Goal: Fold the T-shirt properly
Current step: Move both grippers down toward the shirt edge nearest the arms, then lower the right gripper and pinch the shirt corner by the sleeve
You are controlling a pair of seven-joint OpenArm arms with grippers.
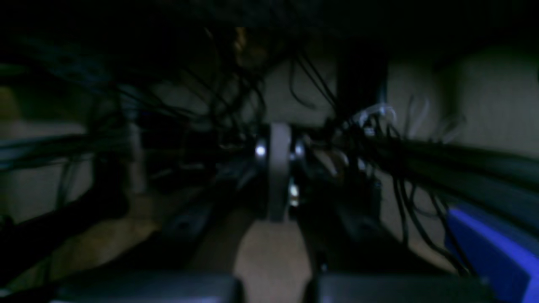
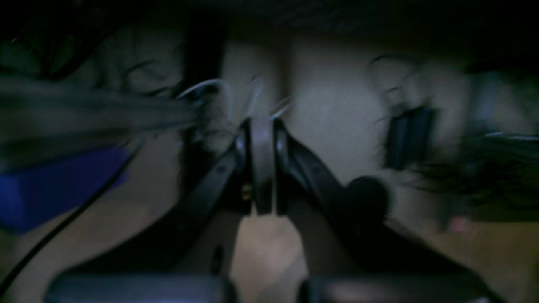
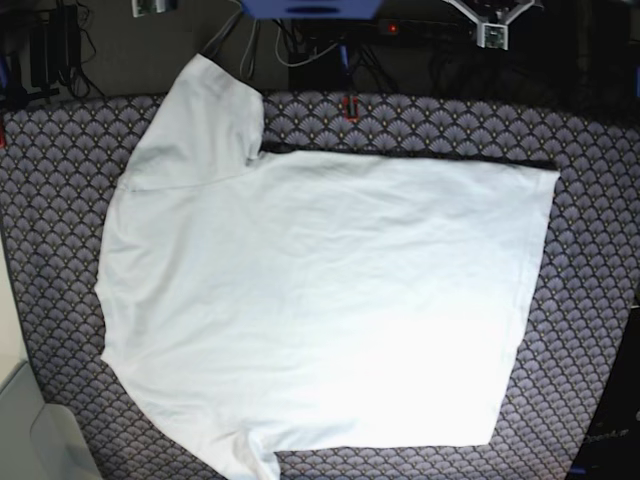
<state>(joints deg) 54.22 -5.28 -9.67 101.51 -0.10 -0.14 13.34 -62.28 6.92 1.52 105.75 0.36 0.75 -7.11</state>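
Although the task is to fold it, the T-shirt (image 3: pixel 320 300) lies spread flat and unfolded on the bench (image 3: pixel 600 200), which is covered in a dark scallop-patterned cloth. Seen from the base view, the body of the shirt fills most of the surface; one sleeve reaches toward the far left corner and the other runs off the near edge of the picture, while the straight hem sits toward the right. No fold shows anywhere: the sleeves are out, the sides are not turned in, and only light wrinkles cross the fabric. By that reckoning the work has not started, and every fold is left to do.

Neither arm is over the shirt in the base view. Both wrist views are dark and blurred, showing cables and some blue object rather than any white cloth, so the arms look to be parked away from the bench top. The left gripper (image 1: pixel 276 290) has its jaws drawn together with nothing between them, and the right gripper (image 2: pixel 263 290) is likewise closed and empty. A likely first step would be bringing both arms out over the shirt and opening the jaws.
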